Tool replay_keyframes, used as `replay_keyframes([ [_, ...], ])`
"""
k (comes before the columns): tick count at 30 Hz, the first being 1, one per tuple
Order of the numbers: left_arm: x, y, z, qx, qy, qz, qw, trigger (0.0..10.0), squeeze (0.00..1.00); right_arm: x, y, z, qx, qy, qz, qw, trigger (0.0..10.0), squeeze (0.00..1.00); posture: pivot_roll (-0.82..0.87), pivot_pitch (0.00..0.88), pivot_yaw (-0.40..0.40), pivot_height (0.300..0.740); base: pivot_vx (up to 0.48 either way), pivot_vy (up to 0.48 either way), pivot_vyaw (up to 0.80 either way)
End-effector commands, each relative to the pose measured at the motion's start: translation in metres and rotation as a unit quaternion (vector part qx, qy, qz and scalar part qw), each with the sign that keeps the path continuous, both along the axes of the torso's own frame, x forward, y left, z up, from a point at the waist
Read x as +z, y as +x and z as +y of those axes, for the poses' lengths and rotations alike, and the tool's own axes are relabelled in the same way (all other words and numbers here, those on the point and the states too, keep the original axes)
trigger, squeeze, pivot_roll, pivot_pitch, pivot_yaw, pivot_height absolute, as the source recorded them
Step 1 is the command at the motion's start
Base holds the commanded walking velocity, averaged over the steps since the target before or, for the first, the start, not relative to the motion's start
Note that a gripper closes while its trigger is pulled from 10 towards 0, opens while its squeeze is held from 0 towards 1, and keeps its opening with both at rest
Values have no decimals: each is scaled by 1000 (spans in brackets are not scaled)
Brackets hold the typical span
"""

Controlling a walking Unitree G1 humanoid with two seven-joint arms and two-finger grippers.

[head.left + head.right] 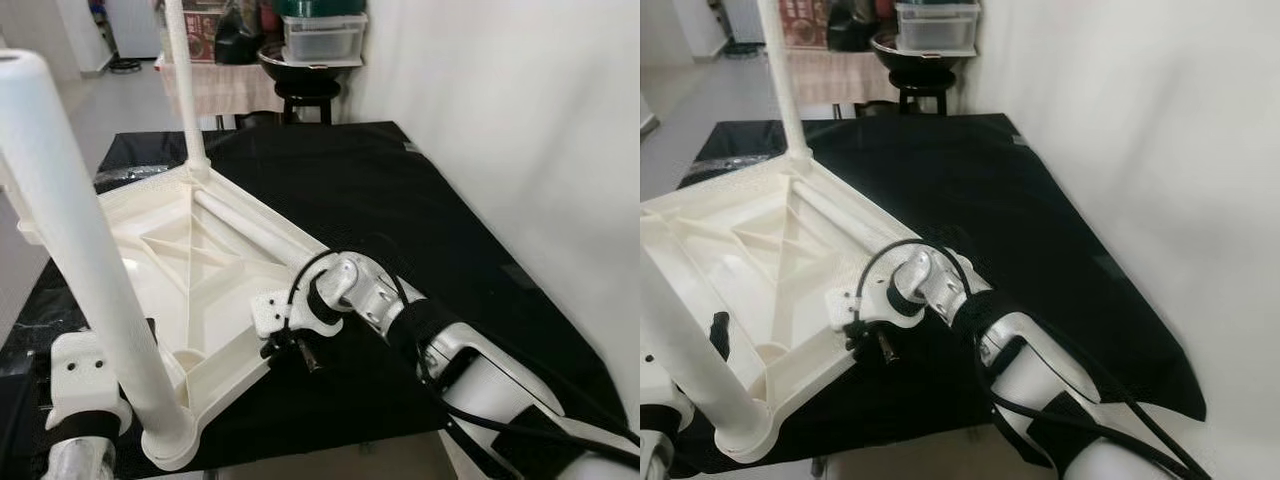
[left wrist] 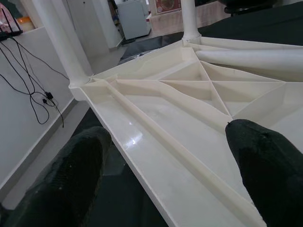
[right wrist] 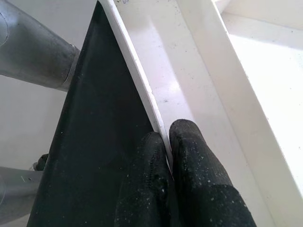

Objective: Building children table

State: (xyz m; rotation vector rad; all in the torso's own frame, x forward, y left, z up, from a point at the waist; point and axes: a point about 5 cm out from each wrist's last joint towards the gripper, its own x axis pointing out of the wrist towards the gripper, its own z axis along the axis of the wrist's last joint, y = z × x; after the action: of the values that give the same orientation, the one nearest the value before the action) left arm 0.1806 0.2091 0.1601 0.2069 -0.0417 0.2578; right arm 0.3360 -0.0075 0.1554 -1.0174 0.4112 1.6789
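Observation:
A white plastic children's table (image 1: 215,268) lies upside down on a black cloth (image 1: 400,200). One white leg (image 1: 80,240) stands upright in the near corner socket, and another leg (image 1: 185,80) stands in the far corner. A third leg (image 1: 250,225) lies loose across the underside ribs. My right gripper (image 3: 166,132) is shut on the thin rim (image 3: 142,90) at the table's right edge, seen also at the right gripper (image 1: 287,345). My left gripper (image 2: 170,137) is open by the table's near left edge, its fingers (image 2: 75,170) wide apart over the rim.
The black cloth spreads wide to the right of the table. A white wall (image 1: 520,120) runs along the right side. At the back stands a dark stool (image 1: 308,92) with a bowl and a plastic box. Cables (image 2: 33,80) hang on a wall to the left.

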Motion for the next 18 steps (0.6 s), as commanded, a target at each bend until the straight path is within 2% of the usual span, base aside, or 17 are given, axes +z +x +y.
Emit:
replay_keyframes([
  [1,-1,2,-16,-45,-4,4,999,10000,0,11,9,10,-61,90,-53,993,0,0,59,87,-45,740,0,0,0],
  [4,-1,2,-16,-46,-3,4,999,10000,0,10,8,9,-49,90,-46,994,0,0,58,87,-45,740,0,0,0],
  [6,-2,2,-16,-47,-4,5,999,10000,0,7,10,3,-58,72,-44,995,0,0,54,85,-44,740,0,0,0],
  [7,-3,2,-17,-47,-4,6,999,10000,0,5,13,-5,-70,52,-55,995,0,0,51,82,-44,740,0,0,0],
  [8,-3,2,-17,-47,-4,6,999,10000,0,5,13,-5,-70,52,-55,995,0,0,51,82,-44,740,0,0,0],
  [9,-3,3,-18,-49,-4,6,999,10000,0,4,16,-14,-80,36,-57,995,0,0,50,78,-44,740,0,0,0],
  [10,-3,3,-18,-49,-4,6,999,10000,0,4,16,-14,-80,36,-57,995,0,0,50,78,-44,740,0,0,0],
  [11,-3,4,-19,-52,-4,6,999,10000,0,5,16,-24,-75,22,-50,996,0,0,49,74,-41,740,0,0,0],
  [12,-3,4,-19,-52,-4,6,999,10000,0,5,16,-24,-75,22,-50,996,0,0,49,74,-41,740,0,0,0],
  [13,-3,4,-19,-53,-4,6,999,10000,0,7,12,-36,-49,15,-30,998,0,0,49,73,-41,740,0,0,0],
  [15,-3,4,-19,-53,-4,6,999,10000,0,7,12,-36,-49,15,-30,998,0,0,49,73,-41,740,0,0,0],
  [17,-3,4,-19,-55,-3,6,998,10000,0,15,-4,-67,25,-2,22,999,0,0,47,70,-41,740,0,0,0],
  [18,-3,4,-19,-55,-3,6,998,10000,0,15,-4,-67,25,-2,22,999,0,0,47,70,-41,740,0,0,0],
])
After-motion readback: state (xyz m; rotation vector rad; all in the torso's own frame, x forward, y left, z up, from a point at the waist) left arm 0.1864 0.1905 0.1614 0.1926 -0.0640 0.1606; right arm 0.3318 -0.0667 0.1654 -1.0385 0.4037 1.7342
